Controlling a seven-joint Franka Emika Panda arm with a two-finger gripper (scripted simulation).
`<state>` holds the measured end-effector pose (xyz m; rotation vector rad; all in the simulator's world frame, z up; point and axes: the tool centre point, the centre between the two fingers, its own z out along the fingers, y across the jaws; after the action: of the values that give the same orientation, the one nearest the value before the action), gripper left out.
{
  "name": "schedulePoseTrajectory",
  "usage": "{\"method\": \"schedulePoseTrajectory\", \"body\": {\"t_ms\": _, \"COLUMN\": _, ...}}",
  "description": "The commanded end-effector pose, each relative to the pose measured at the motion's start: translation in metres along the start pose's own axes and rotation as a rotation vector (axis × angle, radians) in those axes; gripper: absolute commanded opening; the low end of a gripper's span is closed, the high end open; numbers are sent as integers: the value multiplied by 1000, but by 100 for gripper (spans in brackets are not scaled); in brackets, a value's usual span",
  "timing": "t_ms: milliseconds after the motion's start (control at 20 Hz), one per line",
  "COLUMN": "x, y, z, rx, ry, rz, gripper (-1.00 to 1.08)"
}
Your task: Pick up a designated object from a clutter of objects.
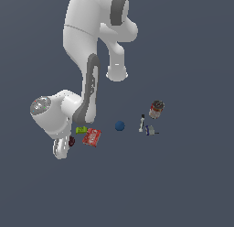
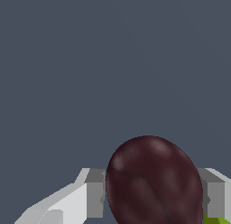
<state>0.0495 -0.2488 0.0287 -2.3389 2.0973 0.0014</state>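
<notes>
The dark maroon ball (image 1: 71,141) lies at the exterior view's left end of the clutter, right against my gripper (image 1: 64,146). In the wrist view the maroon ball (image 2: 153,182) fills the gap between the two grey fingers (image 2: 94,193), and both pads touch its sides. My gripper (image 2: 153,198) is shut on it, low over the floor. The arm's white hand hides part of the ball in the exterior view.
A lime-green piece (image 1: 81,129) and a red flat packet (image 1: 92,137) lie just beside the gripper; the green piece also shows in the wrist view (image 2: 217,220). Toward the exterior view's right are a blue ball (image 1: 119,126), a white-blue tool (image 1: 142,124) and a red-white can (image 1: 156,109).
</notes>
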Motion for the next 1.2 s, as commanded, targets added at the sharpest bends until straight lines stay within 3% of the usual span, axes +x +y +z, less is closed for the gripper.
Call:
{"method": "schedulePoseTrajectory", "body": {"t_ms": 0, "x": 0, "y": 0, "z": 1, "rx": 0, "ry": 0, "rz": 0, "gripper": -100}}
{"method": "schedulePoseTrajectory", "body": {"t_ms": 650, "x": -5, "y": 0, "z": -4, "rx": 1, "ry": 0, "rz": 0, "gripper": -100}}
{"method": "schedulePoseTrajectory", "body": {"t_ms": 1150, "x": -47, "y": 7, "z": -35, "rx": 1, "ry": -1, "rz": 0, "gripper": -100}}
